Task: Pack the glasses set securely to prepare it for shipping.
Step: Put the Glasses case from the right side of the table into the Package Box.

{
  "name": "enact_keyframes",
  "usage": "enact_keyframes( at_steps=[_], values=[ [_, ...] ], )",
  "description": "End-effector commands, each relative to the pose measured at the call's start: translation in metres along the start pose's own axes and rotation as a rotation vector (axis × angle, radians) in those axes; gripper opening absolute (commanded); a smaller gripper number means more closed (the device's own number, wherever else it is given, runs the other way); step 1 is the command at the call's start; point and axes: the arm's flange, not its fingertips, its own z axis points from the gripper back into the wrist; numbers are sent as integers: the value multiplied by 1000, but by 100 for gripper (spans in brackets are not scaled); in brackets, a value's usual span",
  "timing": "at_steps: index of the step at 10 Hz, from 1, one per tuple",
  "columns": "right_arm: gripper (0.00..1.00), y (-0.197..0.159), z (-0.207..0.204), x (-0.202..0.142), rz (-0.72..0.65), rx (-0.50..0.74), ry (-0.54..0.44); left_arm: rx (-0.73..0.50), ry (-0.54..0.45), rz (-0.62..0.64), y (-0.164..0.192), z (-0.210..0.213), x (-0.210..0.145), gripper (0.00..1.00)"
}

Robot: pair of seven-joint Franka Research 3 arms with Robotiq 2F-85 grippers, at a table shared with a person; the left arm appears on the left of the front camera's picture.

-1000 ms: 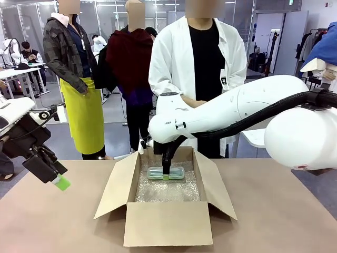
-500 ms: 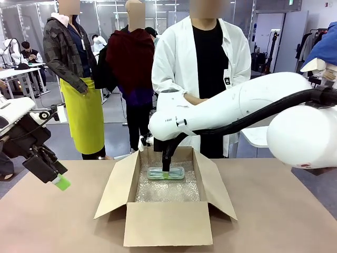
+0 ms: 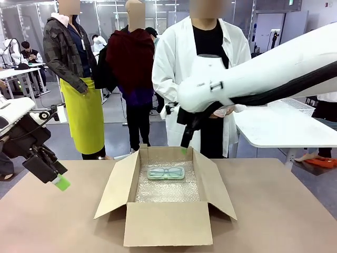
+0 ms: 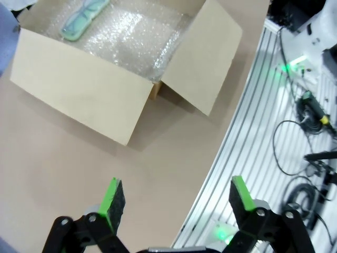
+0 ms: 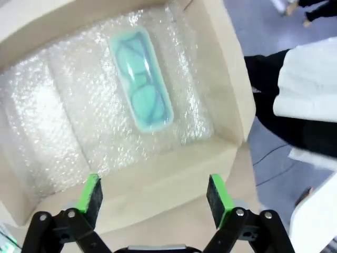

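The case, mint-green, lies flat on the wrap that lines the box. It runs lengthwise along the far wall, about midway between the side walls, and the glasses show through its lid. The near half of the wrap is bare. The box stands mid-table with its side flaps spread out.

The right pincer hangs above the box's right edge, fingers apart and empty (nothing touches the case). The left pincer hovers near the left edge of the table, likewise apart and empty. A person stands at the far edge.

The packing looks only part done. Whatever goes in next should probably come straight down between the flaps, be let go low on the bare near wrap, and lie parallel to the case rather than on it. Only then should the wrap be folded over.
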Motion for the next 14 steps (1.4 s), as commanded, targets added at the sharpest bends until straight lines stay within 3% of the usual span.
enact_keyframes(
  at_steps=[1, 3, 5, 9, 11, 14],
  values=[
    [100, 42, 19, -59, -179, -45, -68, -26, -13, -16, 0, 2, -1, 100],
    [100, 56, 27, -104, -386, -75, -101, -26, -13, -16, 0, 2, -1, 100],
    [100, 70, 41, -145, -562, -65, -22, -26, -13, -16, 0, 2, -1, 100],
    [100, 96, 74, -189, -898, -111, 87, -26, -13, -16, 0, 2, -1, 100],
    [100, 96, 78, -209, -980, -104, 152, -26, -13, -16, 0, 2, -1, 100],
    [100, 93, 79, -210, -953, -98, 136, -26, -13, -16, 0, 2, -1, 100]
  ],
)
